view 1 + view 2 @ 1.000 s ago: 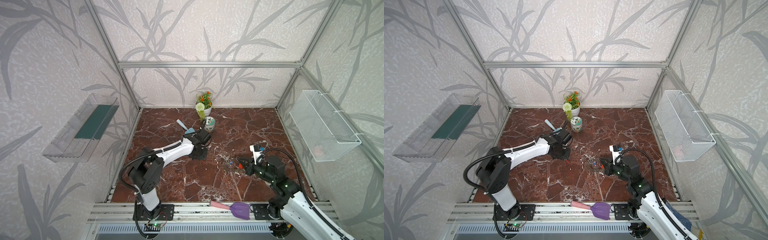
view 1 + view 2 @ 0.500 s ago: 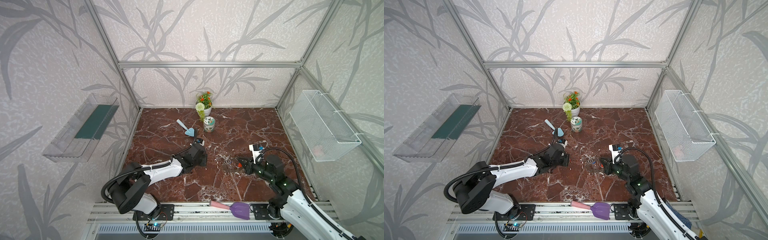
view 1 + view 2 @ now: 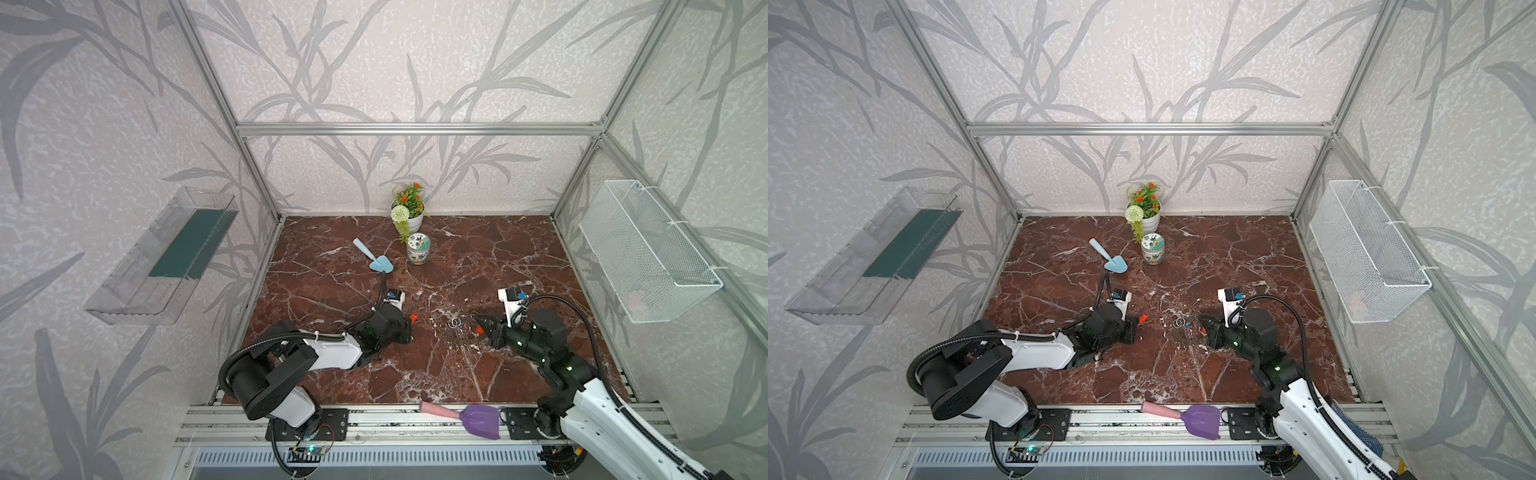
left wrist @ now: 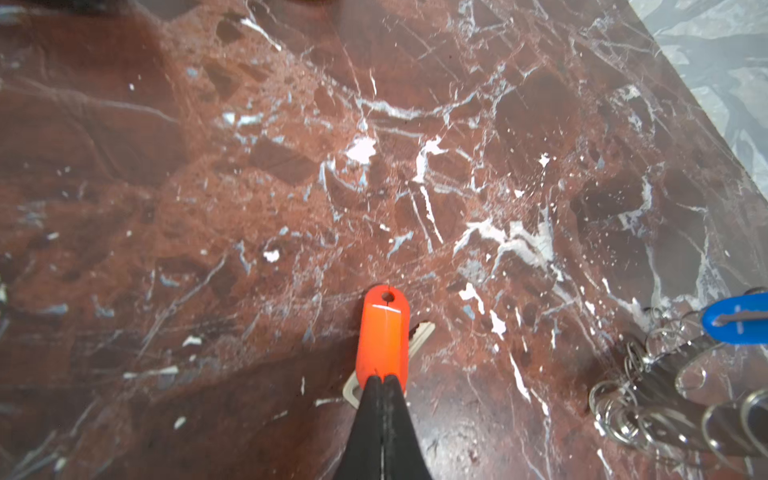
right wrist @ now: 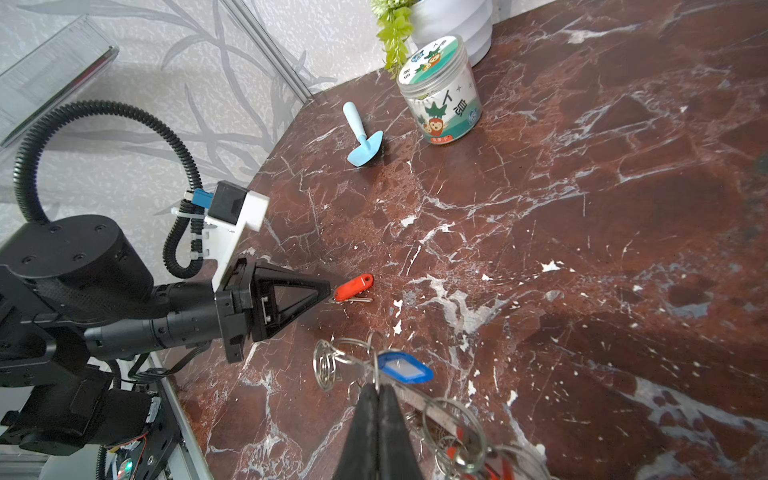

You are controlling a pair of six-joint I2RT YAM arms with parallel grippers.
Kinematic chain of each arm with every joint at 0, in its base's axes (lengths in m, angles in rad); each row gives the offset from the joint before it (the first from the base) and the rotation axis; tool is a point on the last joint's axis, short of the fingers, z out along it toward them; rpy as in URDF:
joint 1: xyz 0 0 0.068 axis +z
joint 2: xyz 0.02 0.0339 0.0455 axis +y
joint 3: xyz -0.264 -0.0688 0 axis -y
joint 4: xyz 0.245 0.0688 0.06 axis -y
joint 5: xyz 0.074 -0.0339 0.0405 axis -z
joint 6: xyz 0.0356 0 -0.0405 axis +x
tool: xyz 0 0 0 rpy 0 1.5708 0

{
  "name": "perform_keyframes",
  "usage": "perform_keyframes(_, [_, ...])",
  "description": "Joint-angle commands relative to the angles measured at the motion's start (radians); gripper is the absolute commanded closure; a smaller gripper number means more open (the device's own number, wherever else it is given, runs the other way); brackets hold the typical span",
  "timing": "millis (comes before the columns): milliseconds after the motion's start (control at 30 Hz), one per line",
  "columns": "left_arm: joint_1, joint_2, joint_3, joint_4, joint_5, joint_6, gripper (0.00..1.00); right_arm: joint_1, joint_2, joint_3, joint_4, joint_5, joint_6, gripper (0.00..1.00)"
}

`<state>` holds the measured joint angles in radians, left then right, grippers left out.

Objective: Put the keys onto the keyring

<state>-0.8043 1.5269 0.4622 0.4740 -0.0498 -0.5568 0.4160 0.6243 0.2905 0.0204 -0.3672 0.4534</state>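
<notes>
Pinching red-orange key (image 4: 383,332) in closed left gripper (image 4: 382,380), clamping keyring (image 5: 428,405) at 3 o'clock in closed right gripper (image 5: 379,388), leaving bare marble (image 3: 436,365) between.

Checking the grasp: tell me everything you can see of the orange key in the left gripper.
The orange key has a glossy, oblong plastic head with a small hole at its free end; a silver metal blade shows beneath it, angled across. The left gripper, shut, pinches the head's near end. The key sits low over the marble table; whether it touches is unclear. It is apart from the keyring.
</notes>
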Motion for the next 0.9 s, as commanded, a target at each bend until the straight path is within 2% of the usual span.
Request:
perform_keyframes(0, [-0.006, -0.016, -0.019, 0.011, 0.006, -0.016, 1.0, 0.006, 0.01, 0.003, 0.021, -0.009, 0.006, 1.0])
perform_keyframes(233, [-0.011, 0.002, -0.017, -0.049, 0.049, -0.012, 0.99, 0.007, 0.003, -0.006, 0.027, -0.009, 0.01, 1.0])
perform_keyframes(500, [-0.011, -0.02, 0.008, -0.112, 0.067, -0.028, 0.88, 0.007, -0.009, -0.008, 0.013, -0.004, 0.003, 1.0])
perform_keyframes(767, [-0.011, -0.186, 0.1, -0.41, 0.059, -0.051, 0.66, 0.006, -0.004, -0.006, 0.021, -0.003, -0.006, 1.0])
perform_keyframes(867, [-0.001, -0.226, 0.164, -0.56, 0.068, -0.072, 0.62, 0.007, 0.004, -0.007, 0.037, -0.01, -0.004, 1.0])
